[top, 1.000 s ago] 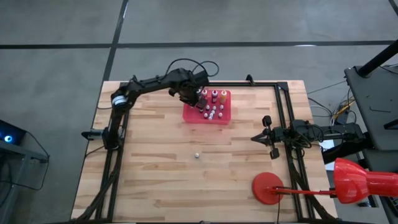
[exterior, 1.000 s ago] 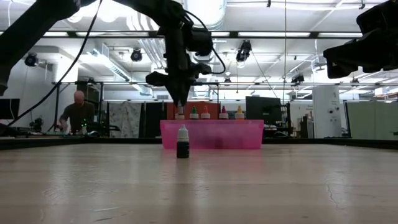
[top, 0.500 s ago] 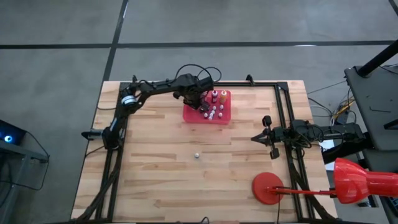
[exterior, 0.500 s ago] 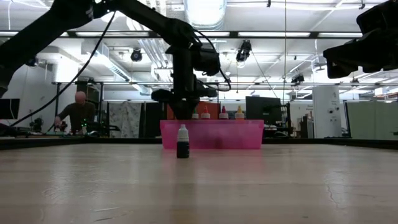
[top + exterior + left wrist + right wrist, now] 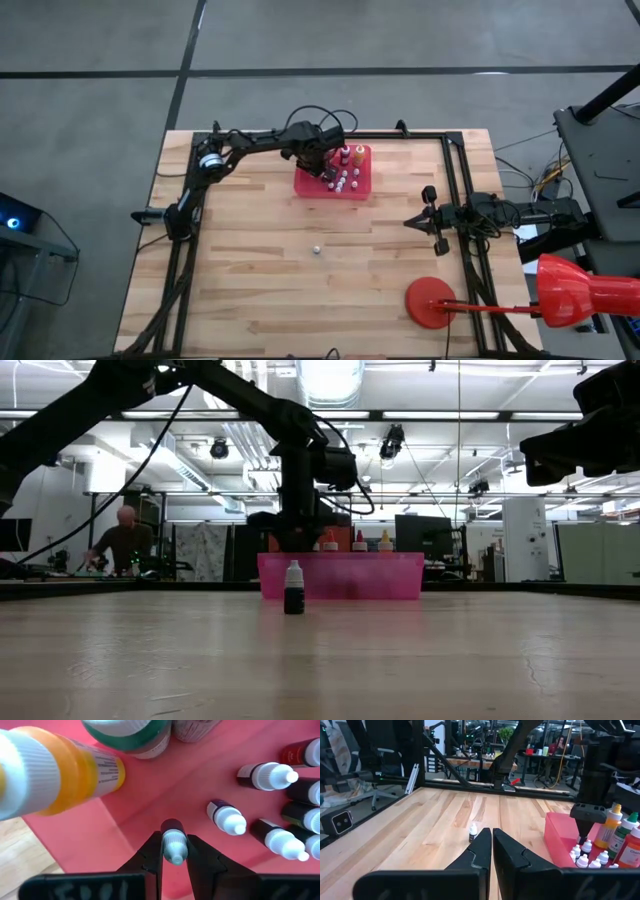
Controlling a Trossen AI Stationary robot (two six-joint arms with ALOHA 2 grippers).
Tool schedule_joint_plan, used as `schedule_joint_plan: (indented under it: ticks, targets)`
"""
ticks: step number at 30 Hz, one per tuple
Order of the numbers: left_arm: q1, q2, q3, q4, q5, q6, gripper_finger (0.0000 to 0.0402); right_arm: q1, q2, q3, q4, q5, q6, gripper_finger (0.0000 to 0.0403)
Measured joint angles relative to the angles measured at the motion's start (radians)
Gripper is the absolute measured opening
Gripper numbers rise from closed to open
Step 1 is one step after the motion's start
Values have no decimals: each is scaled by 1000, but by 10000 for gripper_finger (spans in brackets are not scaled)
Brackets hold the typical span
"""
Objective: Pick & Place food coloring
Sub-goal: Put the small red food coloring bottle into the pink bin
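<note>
Left gripper (image 5: pixel 174 851) down inside flat red rectangular tray (image 5: pixel 305 184), fingers clamped on small dark white-capped food-colouring bottle (image 5: pixel 173 842), upright between them. Right gripper (image 5: pixel 411 221) pinched empty, parked well apart; left arm nearer.

Probably a robotics lab: ceiling ducts (image 5: pixel 190 455), equipment racks (image 5: pixel 525 540), workbenches (image 5: pixel 475 764).

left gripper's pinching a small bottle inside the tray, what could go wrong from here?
1. The left gripper is shut on a small dark bottle, gripping near its pale cap; it may tilt or slip on release.
2. Other small bottles stand close by in the red tray, and a tall orange bottle sits just beside the fingers, so the arm might knock them.
</note>
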Motion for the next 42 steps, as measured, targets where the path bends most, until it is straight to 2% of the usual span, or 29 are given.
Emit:
schedule_joint_plan:
  ticks: [11, 32, 42]
  targets:
    - [-3, 0, -48, 44, 0, -2, 42, 0, 0, 0, 0, 0, -1, 8]
    - [-4, -1, -50, 66, 0, 6, 42, -1, 0, 0, 0, 0, 1, 8]
    - [-4, -1, -50, 73, 0, 7, 73, -1, 0, 0, 0, 0, 1, 8]
